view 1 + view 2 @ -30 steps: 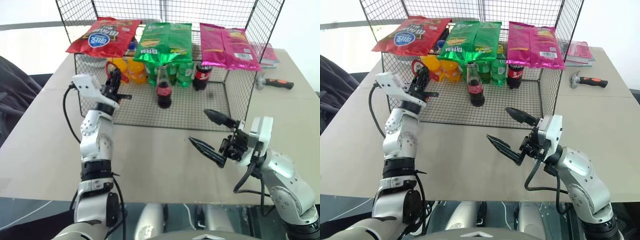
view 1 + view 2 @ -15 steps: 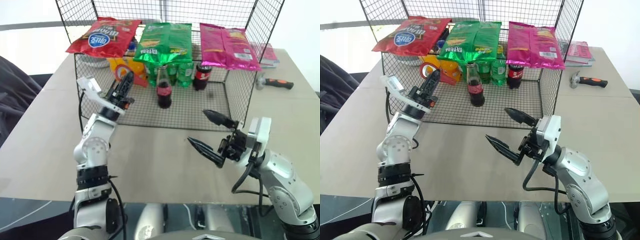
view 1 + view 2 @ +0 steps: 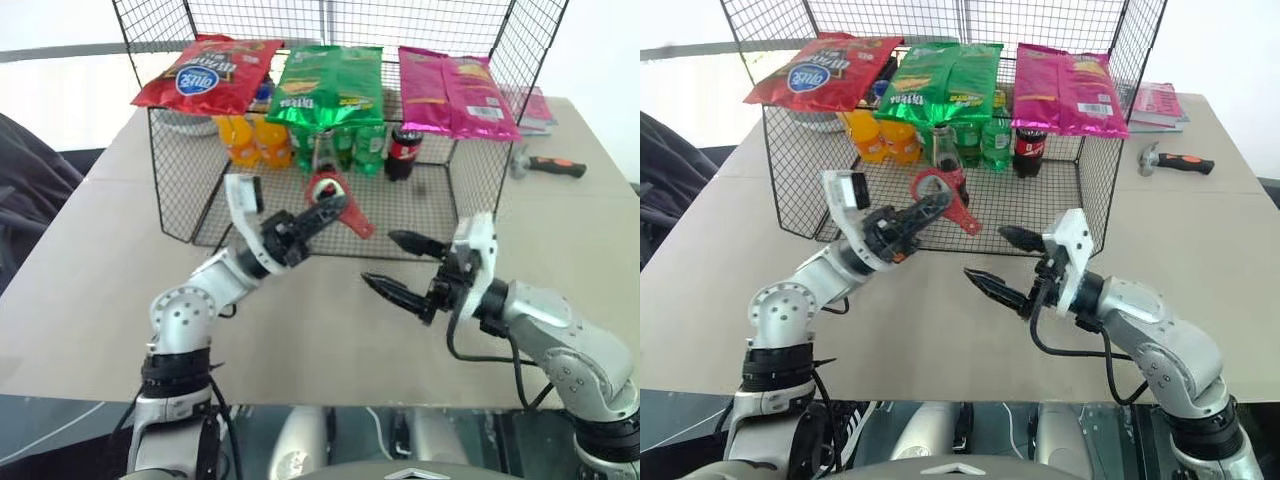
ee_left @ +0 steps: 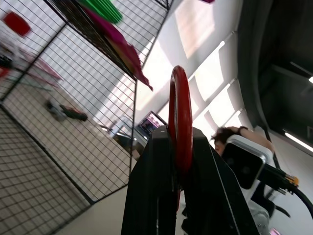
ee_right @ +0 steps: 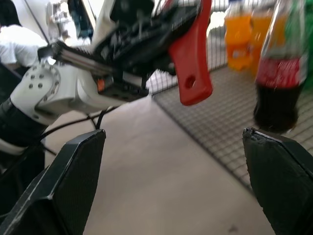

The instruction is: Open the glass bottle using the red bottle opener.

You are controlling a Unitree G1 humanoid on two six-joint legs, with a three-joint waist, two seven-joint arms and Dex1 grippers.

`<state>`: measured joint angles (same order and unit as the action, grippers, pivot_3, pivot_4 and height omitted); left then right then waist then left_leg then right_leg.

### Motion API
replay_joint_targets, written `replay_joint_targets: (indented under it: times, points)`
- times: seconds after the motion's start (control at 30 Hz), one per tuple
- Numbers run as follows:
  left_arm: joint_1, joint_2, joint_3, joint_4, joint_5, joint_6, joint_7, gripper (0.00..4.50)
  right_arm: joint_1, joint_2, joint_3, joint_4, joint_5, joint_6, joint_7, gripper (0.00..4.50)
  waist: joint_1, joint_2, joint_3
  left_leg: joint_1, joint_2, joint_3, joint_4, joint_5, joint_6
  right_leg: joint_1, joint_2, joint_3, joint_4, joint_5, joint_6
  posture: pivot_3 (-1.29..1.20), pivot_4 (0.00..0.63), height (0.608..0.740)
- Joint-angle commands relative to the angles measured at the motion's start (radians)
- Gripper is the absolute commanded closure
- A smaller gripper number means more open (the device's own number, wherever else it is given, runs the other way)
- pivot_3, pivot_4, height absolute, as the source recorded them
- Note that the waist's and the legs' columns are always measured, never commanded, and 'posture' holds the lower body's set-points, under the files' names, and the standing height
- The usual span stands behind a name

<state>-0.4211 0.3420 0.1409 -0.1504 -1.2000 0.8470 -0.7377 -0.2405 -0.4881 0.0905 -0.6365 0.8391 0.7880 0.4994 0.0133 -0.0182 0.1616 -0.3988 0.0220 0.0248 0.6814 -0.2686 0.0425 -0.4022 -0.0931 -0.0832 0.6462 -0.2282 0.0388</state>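
My left gripper [image 3: 332, 208] is shut on the red bottle opener [image 3: 345, 205] and holds it in the air in front of the wire cage. The opener's ring head [image 4: 180, 112] stands edge-on between the black fingers [image 4: 146, 196]. Its handle [image 5: 193, 73] slants down toward my right gripper. The glass bottle [image 5: 276, 83] stands upright on the cage floor just behind the opener, which covers most of it, so only its neck [image 3: 943, 150] rises above the ring. My right gripper [image 3: 379, 260] hangs open over the table, right of the opener and apart from it.
The wire cage [image 3: 200, 200] has red [image 3: 205, 72], green [image 3: 330, 85] and pink [image 3: 455, 90] snack bags lying on top. Inside stand orange bottles [image 3: 255, 140], green bottles [image 3: 362, 145] and a dark plastic cola bottle [image 3: 402, 152]. A hammer [image 3: 548, 165] lies on the table at far right.
My left arm has swung from the cage's left side toward the middle, carrying the opener in front of the bottle and rolling its wrist. My right gripper turned and edged left, still open.
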Motion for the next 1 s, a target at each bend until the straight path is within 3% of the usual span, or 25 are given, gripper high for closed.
replay_joint_targets:
  times: [0.03, 0.27, 0.5, 0.63, 0.87, 1.0]
  points:
    - [-0.032, 0.005, -0.040, 0.008, 0.026, 0.015, -0.064, 4.43, -0.071, -0.010, -0.021, -0.006, 0.161, 0.158, -0.047, 0.00, 0.000, 0.000, 0.000, 0.000, 0.000, 0.000, 0.000, 0.000, 0.000, 0.000, 0.000, 0.000, 0.000, 0.000, 0.000, 0.00, 0.150, 0.709]
    - [-0.034, 0.028, -0.086, 0.032, 0.088, 0.026, -0.155, 4.43, -0.156, 0.036, -0.053, 0.047, 0.370, 0.279, -0.160, 0.00, 0.000, 0.000, 0.000, -0.001, 0.000, 0.000, 0.000, 0.000, 0.001, -0.001, 0.000, 0.000, -0.002, 0.000, 0.000, 0.00, 0.150, 0.709]
    - [-0.031, 0.037, -0.103, 0.055, 0.139, 0.019, -0.202, 4.43, -0.183, 0.024, -0.069, 0.061, 0.466, 0.304, -0.215, 0.00, 0.001, 0.000, 0.000, -0.003, 0.000, 0.000, 0.000, -0.001, 0.001, -0.002, 0.000, 0.001, -0.002, 0.000, 0.000, 0.00, 0.150, 0.709]
    - [-0.040, 0.035, -0.106, 0.077, 0.177, 0.000, -0.219, 4.50, -0.180, 0.006, -0.063, 0.055, 0.492, 0.303, -0.223, 1.18, 0.000, 0.000, 0.000, -0.003, 0.000, 0.000, 0.000, -0.001, 0.001, -0.002, 0.000, 0.001, -0.002, 0.000, 0.000, 0.00, 0.150, 0.709]
    - [-0.044, 0.030, -0.098, 0.086, 0.199, -0.006, -0.232, 4.50, -0.160, -0.030, -0.051, 0.042, 0.479, 0.296, -0.208, 4.41, 0.000, 0.000, 0.000, -0.004, 0.000, 0.000, 0.000, -0.001, 0.001, -0.003, 0.000, 0.001, -0.002, 0.000, 0.000, 0.00, 0.150, 0.709]
    - [-0.044, 0.019, -0.085, 0.088, 0.189, -0.002, -0.225, 4.50, -0.150, -0.046, -0.046, 0.040, 0.466, 0.292, -0.189, 4.47, 0.000, 0.000, 0.000, -0.005, 0.000, 0.000, 0.000, -0.001, 0.001, -0.004, 0.000, 0.001, -0.002, 0.000, 0.000, 0.00, 0.150, 0.709]
